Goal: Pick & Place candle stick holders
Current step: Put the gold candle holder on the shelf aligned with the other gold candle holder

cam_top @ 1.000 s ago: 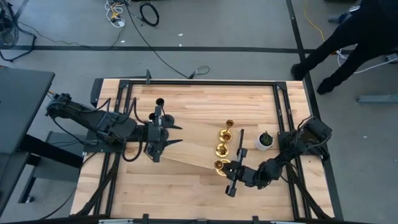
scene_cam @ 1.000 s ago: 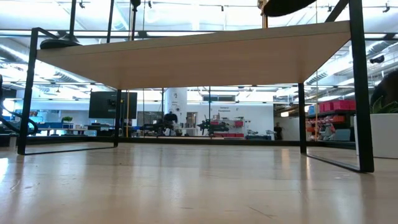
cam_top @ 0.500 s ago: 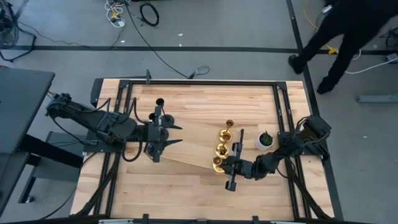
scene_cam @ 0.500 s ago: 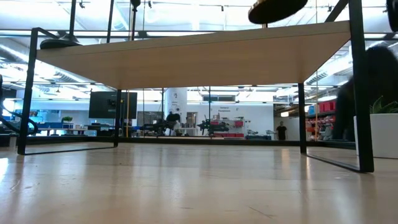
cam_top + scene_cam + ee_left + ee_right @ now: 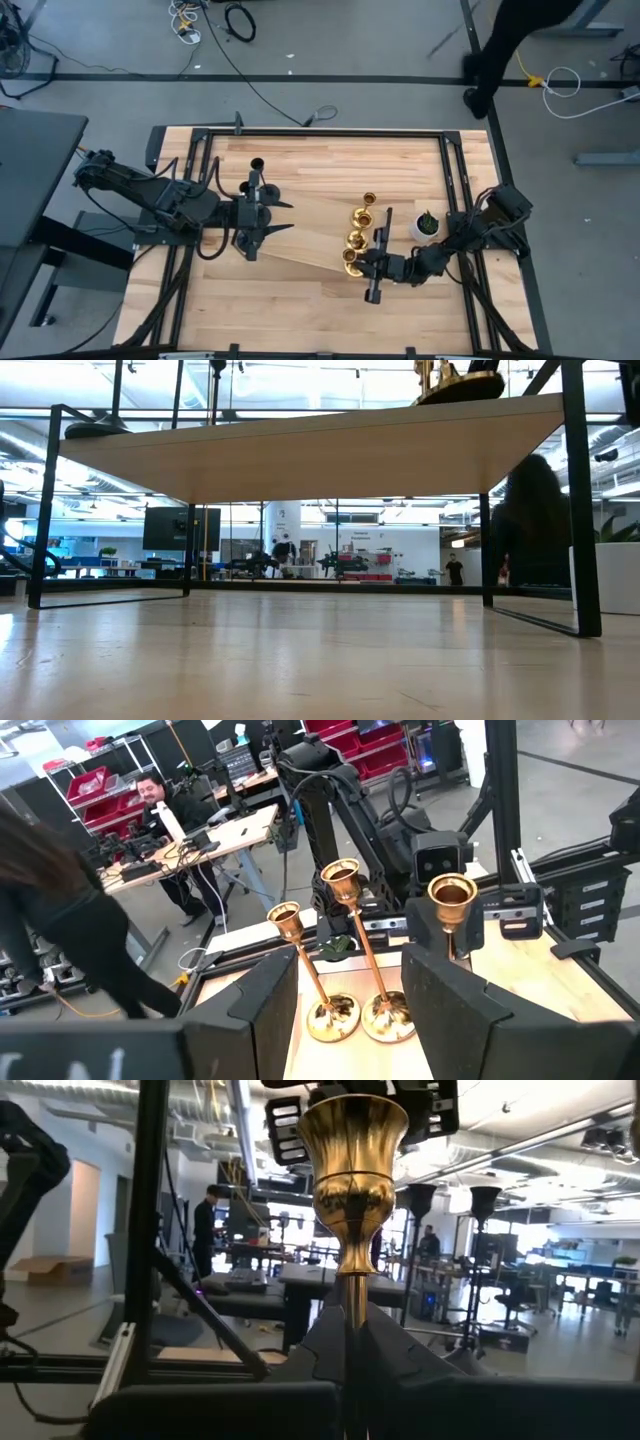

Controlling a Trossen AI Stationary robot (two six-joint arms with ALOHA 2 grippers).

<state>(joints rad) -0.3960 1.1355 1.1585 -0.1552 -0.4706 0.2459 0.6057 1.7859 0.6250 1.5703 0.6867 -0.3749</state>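
- Fingers of the right gripper (image 5: 362,260) are clamped on the stem of a gold candlestick (image 5: 353,1175), lower right of centre in the high view.
- Left gripper (image 5: 284,215), frame centre-left, has fingers apart, holding nothing.
- Two more gold candlesticks (image 5: 359,216) stand just above it; a black one (image 5: 257,164) stands upper left.

Three gold candlesticks (image 5: 357,236) crowd the tabletop (image 5: 310,300) just left of the white plant pot (image 5: 425,226). Bare wood lies open farther left of the pot, up to the black candlestick (image 5: 257,164).

the right claw (image 5: 345,1342) hides the gold candlestick's (image 5: 352,1170) lower stem.
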